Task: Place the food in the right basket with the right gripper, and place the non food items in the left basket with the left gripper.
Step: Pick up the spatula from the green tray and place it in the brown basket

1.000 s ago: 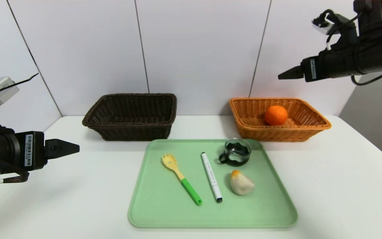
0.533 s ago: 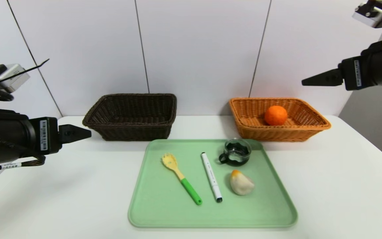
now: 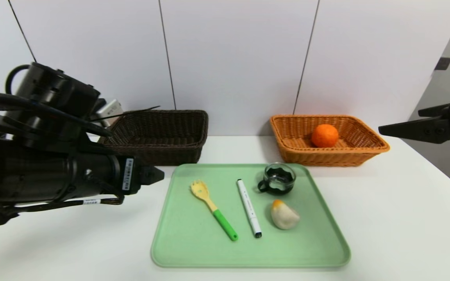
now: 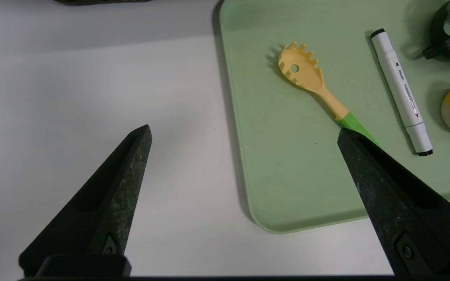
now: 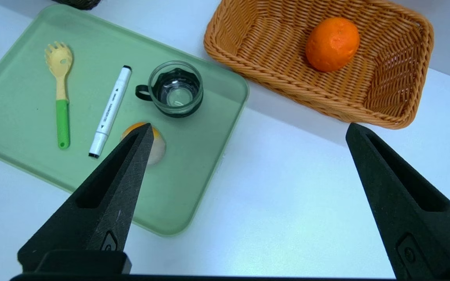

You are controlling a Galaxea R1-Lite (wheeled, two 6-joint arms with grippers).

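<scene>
Half-hidden spoon handle, seemingly.

A pale green tray holds a yellow spork with a bright green handle, a white marker with black caps and a cream, orange-tipped food piece, behind it a dark brown woven basket and an orange woven basket with an orange fruit

Baskets: two, a dark brown basket and an orange basket
Tray: one
Orange: one
Bun: one
Spork: one
Marker: one
Glass cup: one
</scene>
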